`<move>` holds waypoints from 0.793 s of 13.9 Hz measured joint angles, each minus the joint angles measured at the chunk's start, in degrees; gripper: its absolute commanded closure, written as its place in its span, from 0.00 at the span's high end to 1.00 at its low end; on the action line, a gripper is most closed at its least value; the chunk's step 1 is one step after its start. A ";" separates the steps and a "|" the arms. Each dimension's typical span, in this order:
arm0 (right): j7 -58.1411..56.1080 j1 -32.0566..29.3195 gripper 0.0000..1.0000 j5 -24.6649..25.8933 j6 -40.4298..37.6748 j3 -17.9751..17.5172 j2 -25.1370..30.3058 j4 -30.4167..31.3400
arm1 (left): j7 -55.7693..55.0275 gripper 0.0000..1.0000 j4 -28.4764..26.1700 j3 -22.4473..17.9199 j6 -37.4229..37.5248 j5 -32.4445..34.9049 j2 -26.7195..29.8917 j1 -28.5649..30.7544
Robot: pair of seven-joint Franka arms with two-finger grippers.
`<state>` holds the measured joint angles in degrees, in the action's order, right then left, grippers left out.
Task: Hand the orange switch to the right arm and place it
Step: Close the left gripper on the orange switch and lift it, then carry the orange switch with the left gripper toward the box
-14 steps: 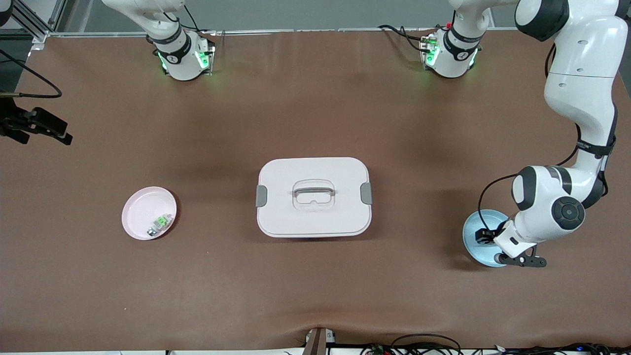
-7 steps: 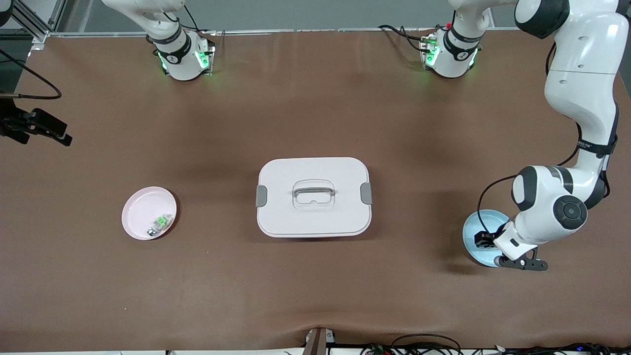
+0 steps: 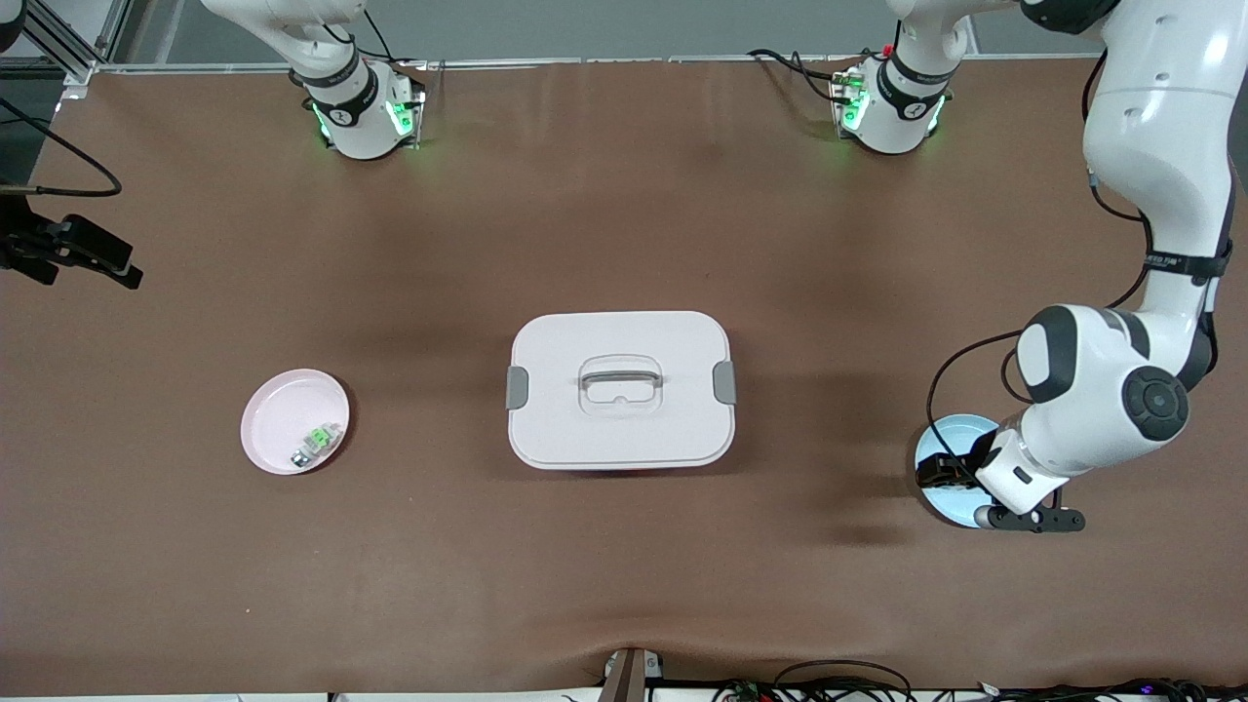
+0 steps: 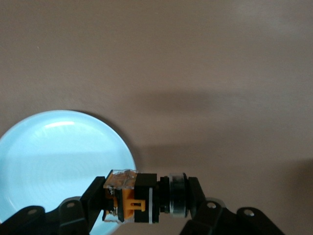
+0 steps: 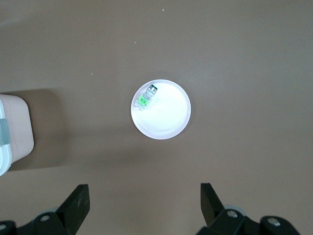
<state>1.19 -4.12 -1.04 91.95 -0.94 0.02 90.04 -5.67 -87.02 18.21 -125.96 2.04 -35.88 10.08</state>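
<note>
In the front view, the left arm [image 3: 1121, 244] is reaching down from its base toward the blue plate [image 3: 938, 439] at its own end of the table [image 3: 624, 546], and the left tool [image 3: 938, 472] is hanging just over that plate's edge; the orange switch is too small to pick out here. A white lidded box [image 3: 620, 389] with a grey handle [image 3: 620, 374] is sitting in the middle of the table, and a pink plate [image 3: 283, 414] is lying toward the right arm's end, carrying a small green-and-white component [image 3: 316, 441] near its rim. The right arm [image 3: 331, 68] is waiting, rising out of the picture from its base, and the right tool is showing at the left edge of this view. In the left wrist view, the left tool [image 4: 146, 198] is clamping the orange switch [image 4: 142, 197] crosswise between its fingers [image 4: 95, 193], with the switch's black body, orange marks and ringed end all showing, lifted clear above the blue plate [image 4: 54, 156] and the bare brown table [image 4: 205, 73] beside it. In the right wrist view, the right tool [image 5: 145, 205] is hovering high with its fingers [image 5: 77, 203] spread wide apart and nothing between them, looking down on the pink plate [image 5: 166, 120], where the green-and-white component [image 5: 146, 97] is resting against the rim, and a corner of the white box [image 5: 12, 132] is showing at the picture's edge.
</note>
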 measured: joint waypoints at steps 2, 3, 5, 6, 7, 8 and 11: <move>0.01 0.00 1.00 0.00 0.00 0.02 0.00 0.00 | -4.98 0.20 0.04 2.30 4.83 -0.96 3.52 0.00; 0.01 0.00 1.00 0.00 0.00 0.02 0.00 0.00 | -7.94 0.20 0.02 3.55 6.46 -1.69 4.90 -0.04; 0.01 0.00 1.00 0.00 0.01 0.02 0.00 0.00 | -14.57 0.20 -0.02 6.17 8.68 -2.15 6.97 -0.13; 0.01 0.00 1.00 0.00 0.05 0.02 0.00 0.00 | -17.34 0.20 0.00 7.30 9.74 -2.19 7.69 -0.15; 0.01 0.00 1.00 0.00 0.15 0.02 0.00 -0.02 | -19.94 0.20 0.10 8.35 10.97 -2.25 8.38 -0.15; 0.01 0.00 1.00 0.00 0.29 0.02 0.00 -0.03 | -22.73 0.20 0.33 9.50 12.46 -2.33 9.06 -0.12; -0.01 0.00 1.00 0.00 0.55 0.03 0.00 -0.29 | -33.15 0.20 1.23 14.59 16.29 -2.41 11.06 0.01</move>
<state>1.18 -4.12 -1.03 92.50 -0.90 0.03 89.75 -38.83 -85.79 32.80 -109.67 -0.38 -24.81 10.09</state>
